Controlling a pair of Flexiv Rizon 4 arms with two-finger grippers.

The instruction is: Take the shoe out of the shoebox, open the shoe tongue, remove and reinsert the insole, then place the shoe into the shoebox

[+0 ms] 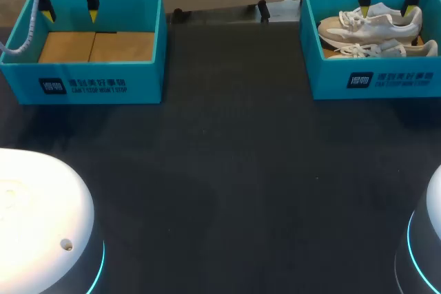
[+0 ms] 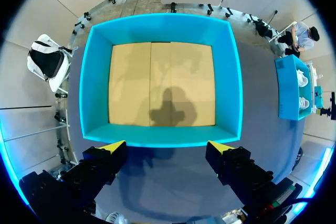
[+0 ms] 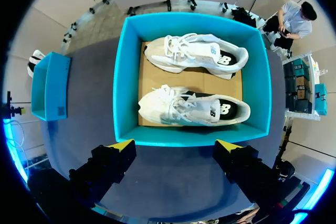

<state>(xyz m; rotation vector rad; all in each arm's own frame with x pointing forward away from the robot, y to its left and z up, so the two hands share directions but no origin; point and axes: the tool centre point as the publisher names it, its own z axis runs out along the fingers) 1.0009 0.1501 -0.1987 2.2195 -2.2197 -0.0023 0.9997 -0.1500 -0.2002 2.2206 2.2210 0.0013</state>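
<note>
the dark table carries two teal boxes. in the head view the left shoebox stands at 10 o'clock and the right shoebox at 2 o'clock. two white shoes are held in the latter.

the step in hand is judged to be the first: no shoe is yet taken out. the far shoe and the near shoe are untouched. the right gripper is held above them, its fingers spread wide and gripping nothing. the left gripper is likewise spread, over the left shoebox.

the next move is judged to call for a descent of the right gripper onto one shoe, with the fingers closed across its upper.

both shoes are shown whole and side by side in the right wrist view. in the head view the near shoe is partly hidden by the right shoebox's front wall. in the left wrist view only a cardboard floor is shown within the left shoebox.
</note>
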